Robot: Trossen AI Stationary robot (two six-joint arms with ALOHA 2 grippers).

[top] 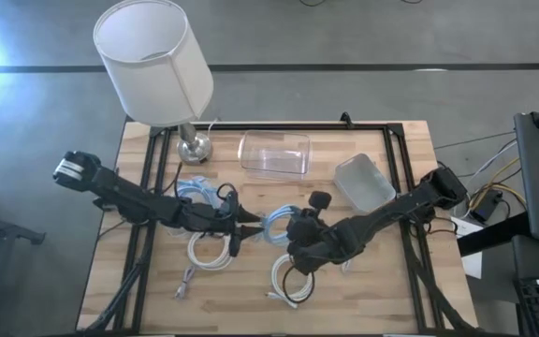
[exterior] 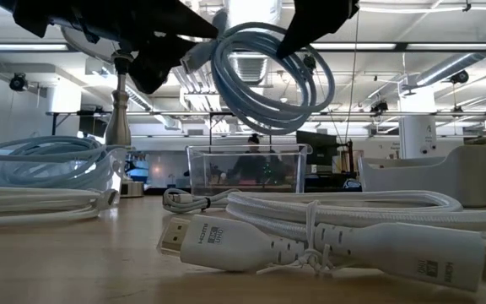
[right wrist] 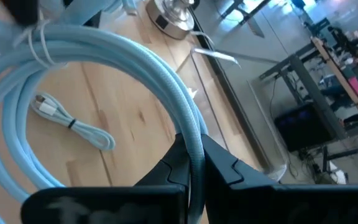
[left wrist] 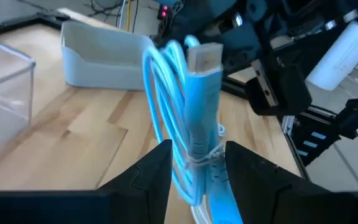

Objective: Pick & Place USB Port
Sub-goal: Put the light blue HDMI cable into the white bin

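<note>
A light blue cable coil [top: 275,223], tied into a bundle, hangs in the air between both grippers; in the low view the coil [exterior: 264,76] is well above the table. My left gripper [top: 249,225] comes from the table's left and is part open around the coil's tied plug end. My right gripper [top: 295,230] comes from the right and is shut on the loop's opposite side. In the left wrist view a light blue plug [left wrist: 204,57] sticks up out of the bundle. My left gripper [left wrist: 197,173] has the tied section of the bundle [left wrist: 199,146] between its two open fingers, roughly level, from the table's left. The coil is lifted clear and its loops stand beyond the fingers. My right gripper [right wrist: 196,163] pinches the strands of the loop [right wrist: 194,140] between its two fingers, fingers across the cable, from the table's right. The loop [right wrist: 73,56] spreads away from the fingers, clear of the table.
On the table lie a second blue cable coil [top: 199,193], white cable coils [top: 211,251] [top: 290,279] and a small cable [top: 183,284]. A white HDMI cable [exterior: 327,241] lies near the low camera. A lamp [top: 157,65], a clear box [top: 274,153] and a grey bin [top: 363,181] stand toward the far edge.
</note>
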